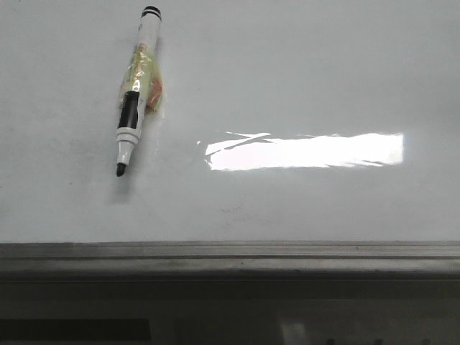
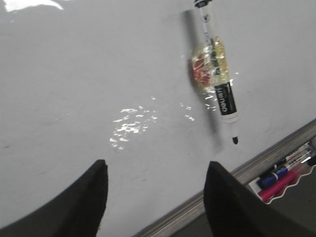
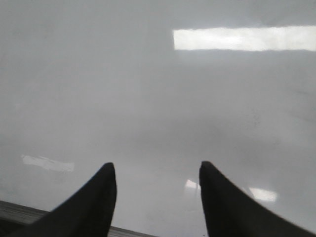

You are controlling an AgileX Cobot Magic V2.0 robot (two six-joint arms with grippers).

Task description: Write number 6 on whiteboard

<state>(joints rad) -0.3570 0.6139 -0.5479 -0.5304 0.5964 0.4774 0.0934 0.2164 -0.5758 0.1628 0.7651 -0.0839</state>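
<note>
start of task — whiteboard blank, no 6 drawn; uncapped marker lies on it. left tool and right tool wide, empty. next: grasp marker.

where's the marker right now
The marker lies uncapped on the whiteboard, upper left in the front view, left of the glare, tip toward the frame.

Overhead light throws a hard rectangular glare on the whiteboard toward four o'clock of the marker, which casts a faint shadow. The right wrist view is hazy and soft; the left shows speckled reflections, dim overall.
</note>
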